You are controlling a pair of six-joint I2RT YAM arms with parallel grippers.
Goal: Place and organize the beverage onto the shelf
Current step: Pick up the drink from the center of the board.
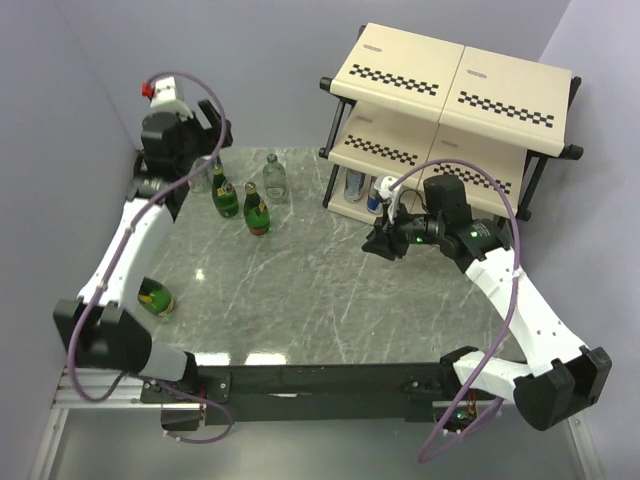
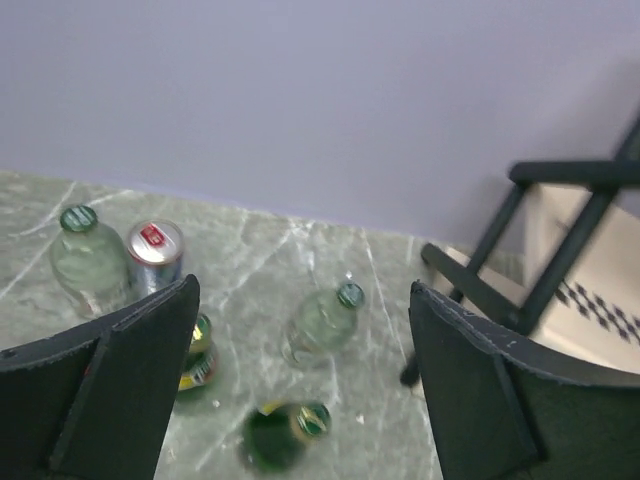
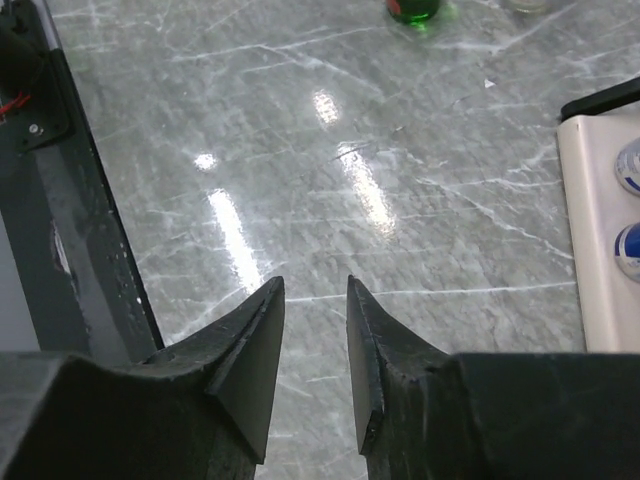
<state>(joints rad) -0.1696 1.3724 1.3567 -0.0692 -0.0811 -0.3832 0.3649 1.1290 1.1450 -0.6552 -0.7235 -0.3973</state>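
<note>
- The grey marbled worktop (image 1: 320, 300) carries everything. Most of the drinks are on its far left part, and the shelf is at its far right.
- The shelf (image 1: 455, 85) has cream boards with black checkered strips on a black tubular frame. It stands in the far right corner, well apart from the bottles.
- My left gripper (image 1: 213, 135) hovers above the far-left group of drinks. Its fingers (image 2: 130, 380) are spread wide with nothing held between them.
- My right gripper (image 1: 383, 245) hangs well above the worktop, just in front of the shelf's bottom board. Its fingers (image 3: 255, 350) are drawn close with a narrow slit between them, and they pinch nothing.
- The first green bottle (image 1: 224, 197) and the second green bottle (image 1: 256, 212) stand upright near each other on the worktop, below my left gripper.
- The third green bottle (image 1: 155, 298) sits well apart from them at the near left, partly under my left arm.
- The near clear bottle (image 1: 274, 178) stands upright just behind the second green bottle, on the side toward the shelf.
- The far clear bottle (image 2: 85, 262) stands at the far left, seen in the left wrist view.
- The left can (image 1: 354, 185) and the right can (image 1: 379, 192) stand side by side on the shelf's bottom board, at its left end.
- The third can (image 2: 155, 255) stands on the worktop just beside the far clear bottle.
</note>
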